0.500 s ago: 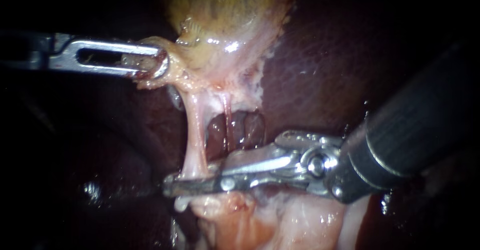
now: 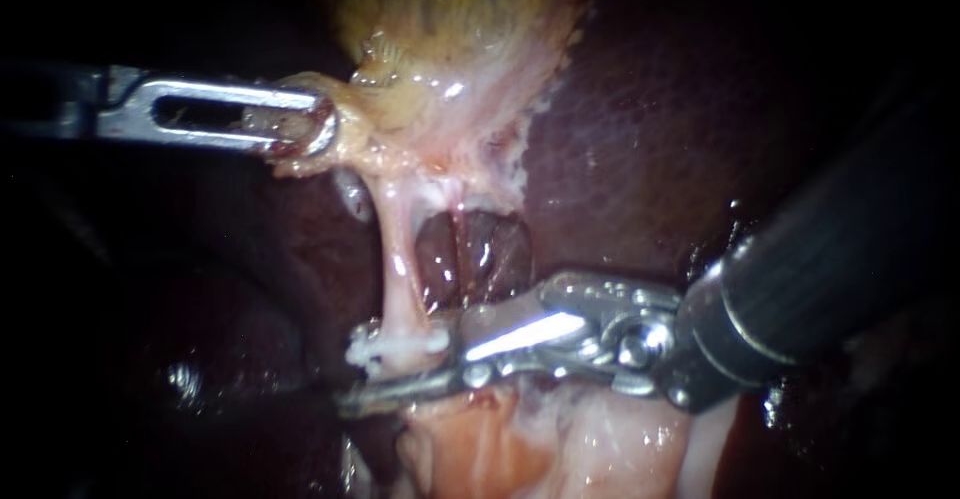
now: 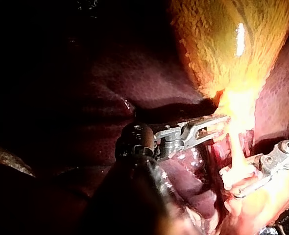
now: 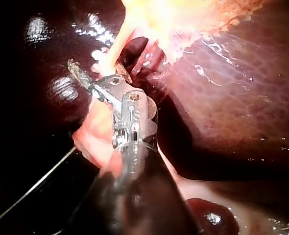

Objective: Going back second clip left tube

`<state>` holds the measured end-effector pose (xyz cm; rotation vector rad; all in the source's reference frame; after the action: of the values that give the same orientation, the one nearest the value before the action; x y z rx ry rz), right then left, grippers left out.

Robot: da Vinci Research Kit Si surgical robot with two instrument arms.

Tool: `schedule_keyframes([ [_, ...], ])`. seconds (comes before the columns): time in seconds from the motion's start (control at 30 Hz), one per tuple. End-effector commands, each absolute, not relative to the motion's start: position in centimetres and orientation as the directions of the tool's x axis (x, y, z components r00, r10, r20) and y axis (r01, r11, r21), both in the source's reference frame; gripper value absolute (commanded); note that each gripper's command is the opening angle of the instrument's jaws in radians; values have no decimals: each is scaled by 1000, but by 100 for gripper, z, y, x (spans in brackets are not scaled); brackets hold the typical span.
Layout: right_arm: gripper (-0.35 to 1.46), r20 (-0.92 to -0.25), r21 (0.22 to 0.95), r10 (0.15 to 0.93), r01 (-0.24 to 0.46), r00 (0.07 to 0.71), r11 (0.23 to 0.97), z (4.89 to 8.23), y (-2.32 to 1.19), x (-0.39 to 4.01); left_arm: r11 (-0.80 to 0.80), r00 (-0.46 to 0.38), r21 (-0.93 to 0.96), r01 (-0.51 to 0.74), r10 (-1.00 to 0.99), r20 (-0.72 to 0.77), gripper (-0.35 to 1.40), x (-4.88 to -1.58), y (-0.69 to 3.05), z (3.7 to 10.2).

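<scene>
**Endoscope view.** My left instrument [image 2: 318, 129] is holding its hand pinched on the pale tissue at the neck of the gallbladder [image 2: 450, 19]. This is stretching the left tube [image 2: 397, 259] in front of the liver [image 2: 640, 139]. Half a second ago the hand of my right instrument [image 2: 405, 372] was pressed around the foot of that tube. It is now standing spread, with the lower half lying just under the tube and the upper half lifted off it. A white clip [image 2: 397, 342] is now showing across the tube where the hand was closed. I judge the clip to be seated and released. The step left is withdrawal, with the hand backing off along its shaft line without dragging the clip or the tube.

**Left wrist view.** The left hand is gripping tissue below the gallbladder. The right hand is showing two separated halves with the tube between them. Glare is washing out this area, so I cannot confirm the clip here.

**Right wrist view.** The right hand is lying against the foot of the tube, apparently parted.
</scene>
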<state>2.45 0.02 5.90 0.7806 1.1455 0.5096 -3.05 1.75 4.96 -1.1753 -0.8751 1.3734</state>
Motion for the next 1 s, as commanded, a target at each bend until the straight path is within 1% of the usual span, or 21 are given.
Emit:
schedule_keyframes([
  [0.03, 49, -620, 756, 706, 23, 343, 654, 591, 4, 244, -154, 64, -954, -256, 982, -175, -35, -305, 175, 496],
  [0.17, 50, -664, 713, 669, 17, 334, 700, 595, 11, 238, -154, 64, -954, -256, 982, -175, -35, -305, 175, 496],
  [0.33, 50, -695, 681, 639, 16, 329, 732, 596, 16, 220, -154, 63, -955, -256, 983, -175, -35, -304, 175, 496],
  [0.63, 50, -747, 620, 581, 22, 322, 785, 583, 30, 173, -154, 63, -955, -255, 983, -175, -35, -303, 175, 495],
  [0.77, 50, -771, 592, 551, 43, 321, 804, 576, 33, 151, -154, 62, -955, -255, 983, -175, -35, -302, 175, 495],
  [0.9, 50, -804, 551, 503, 76, 318, 831, 569, 34, 120, -154, 62, -955, -255, 983, -175, -35, -301, 175, 495],
  [1.0, 50, -824, 519, 472, 82, 312, 851, 565, 37, 100, -154, 62, -955, -255, 983, -175, -35, -301, 175, 495],
])
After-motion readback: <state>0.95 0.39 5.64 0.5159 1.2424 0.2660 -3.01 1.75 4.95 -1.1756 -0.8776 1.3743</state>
